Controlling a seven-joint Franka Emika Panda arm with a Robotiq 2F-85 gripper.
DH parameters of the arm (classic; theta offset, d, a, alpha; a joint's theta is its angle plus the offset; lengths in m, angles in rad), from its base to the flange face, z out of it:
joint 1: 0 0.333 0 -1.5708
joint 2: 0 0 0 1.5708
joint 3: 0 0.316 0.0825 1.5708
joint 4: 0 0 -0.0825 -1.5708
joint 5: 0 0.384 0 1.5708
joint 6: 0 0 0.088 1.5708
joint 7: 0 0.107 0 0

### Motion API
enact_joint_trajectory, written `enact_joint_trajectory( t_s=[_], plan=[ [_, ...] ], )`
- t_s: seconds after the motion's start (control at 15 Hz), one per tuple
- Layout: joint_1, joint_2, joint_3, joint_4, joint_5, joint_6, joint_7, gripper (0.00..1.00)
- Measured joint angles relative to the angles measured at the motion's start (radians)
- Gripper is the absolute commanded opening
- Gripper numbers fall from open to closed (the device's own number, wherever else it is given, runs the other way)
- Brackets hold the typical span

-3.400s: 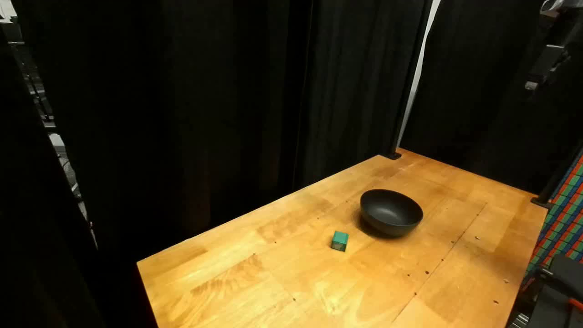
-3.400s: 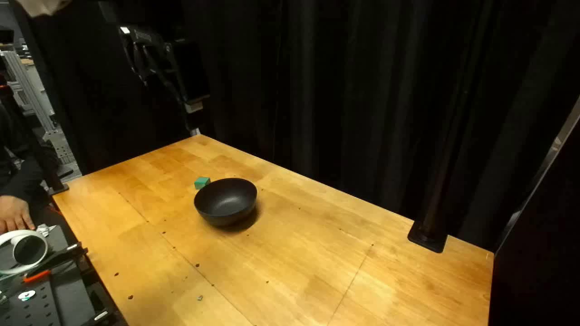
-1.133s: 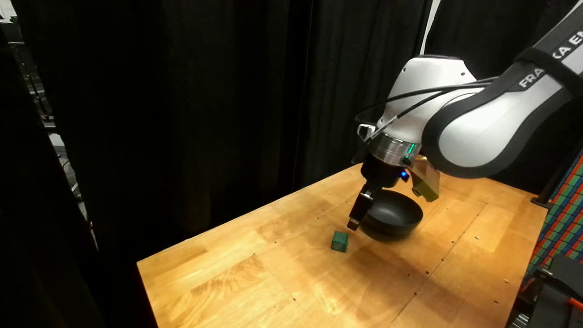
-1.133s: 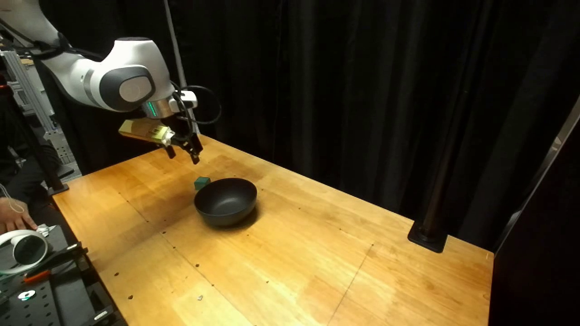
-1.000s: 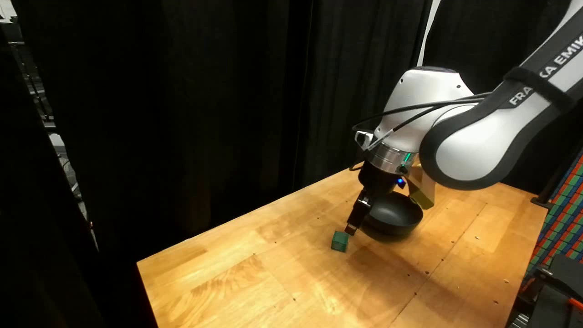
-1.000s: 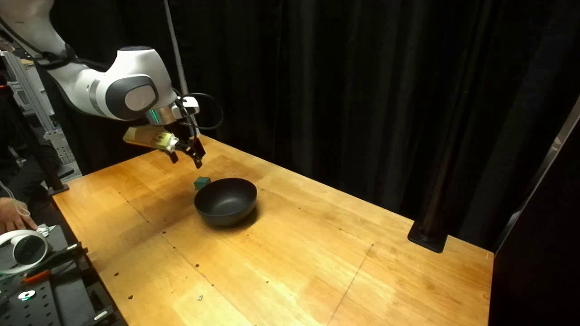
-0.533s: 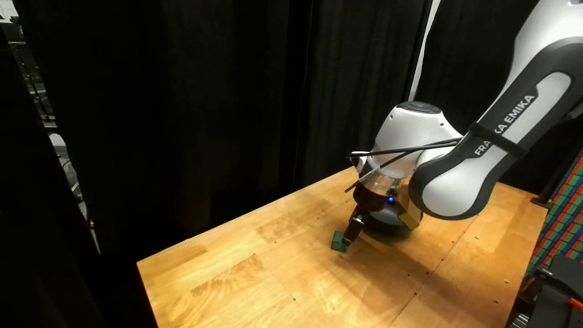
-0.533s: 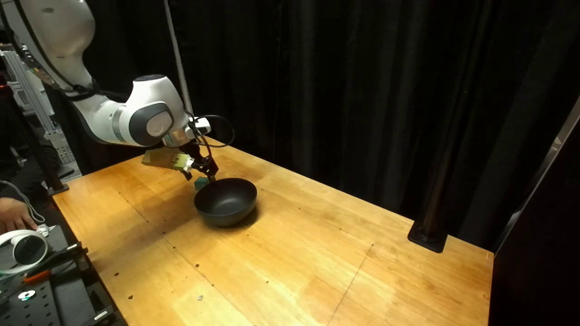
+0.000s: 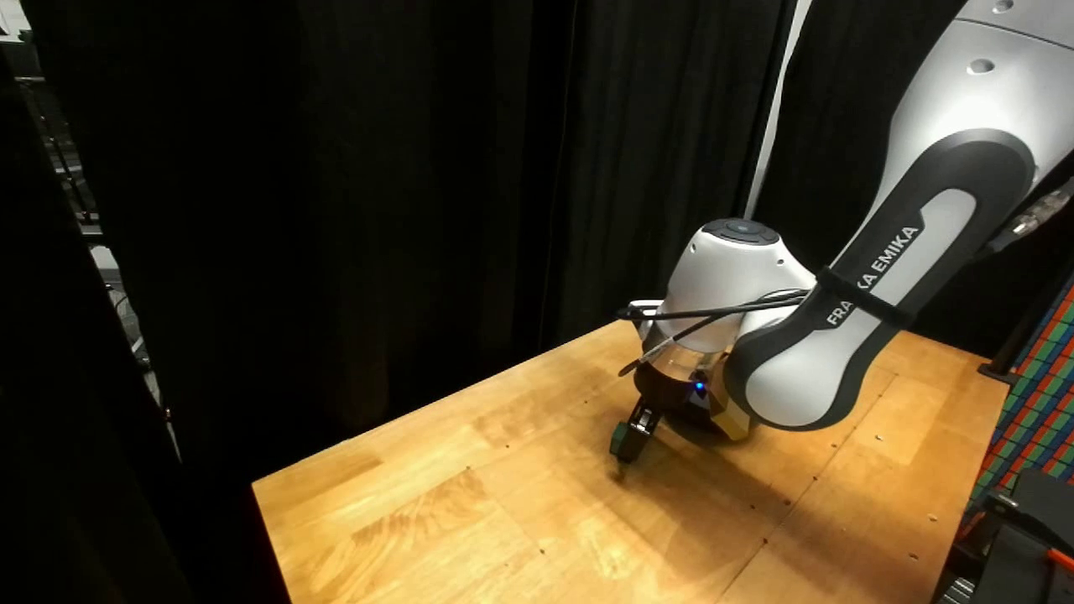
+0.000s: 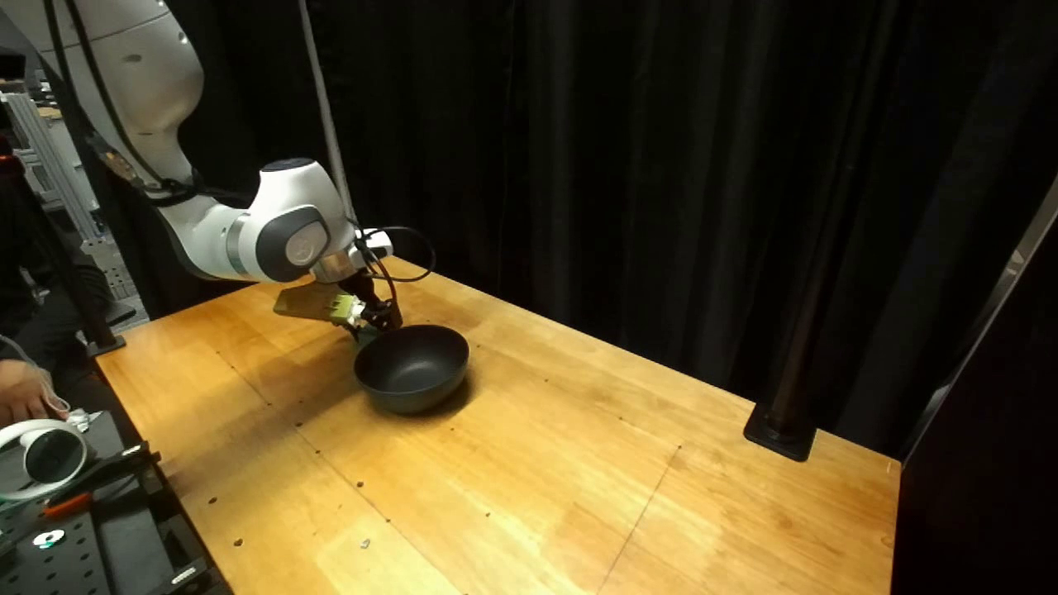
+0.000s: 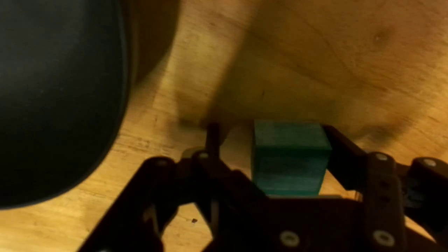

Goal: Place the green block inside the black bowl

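Black curtains [image 10: 661, 165] hang behind the wooden surface [image 10: 579, 463]. On it stands the black bowl [image 10: 411, 368], its bare inside showing. Near it, the claw [image 11: 270, 134], parted, straddles the green block [image 11: 290, 168], a gap along one side.

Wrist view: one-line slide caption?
Open end effector straddling the green block, with a gap showing on the side nearer the black bowl, cropped at frame left.

Claw [image 10: 378, 329] behind black bowl [image 10: 412, 372], green block [image 10: 364, 337] mostly hidden
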Motion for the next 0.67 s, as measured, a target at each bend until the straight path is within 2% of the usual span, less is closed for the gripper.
enact_joint_trajectory(
  t_s=[0.13,0.2,0.53,0.67],
  plan=[
    [0.016,0.000,-0.012,0.007,0.000,0.001,0.006,0.27],
    [0.020,0.000,-0.016,0.010,0.000,0.001,0.008,0.23],
    [0.024,-0.041,-0.043,0.012,0.000,-0.045,0.011,0.22],
    [0.064,-0.102,-0.114,0.012,-0.041,-0.123,0.043,0.22]
  ],
)
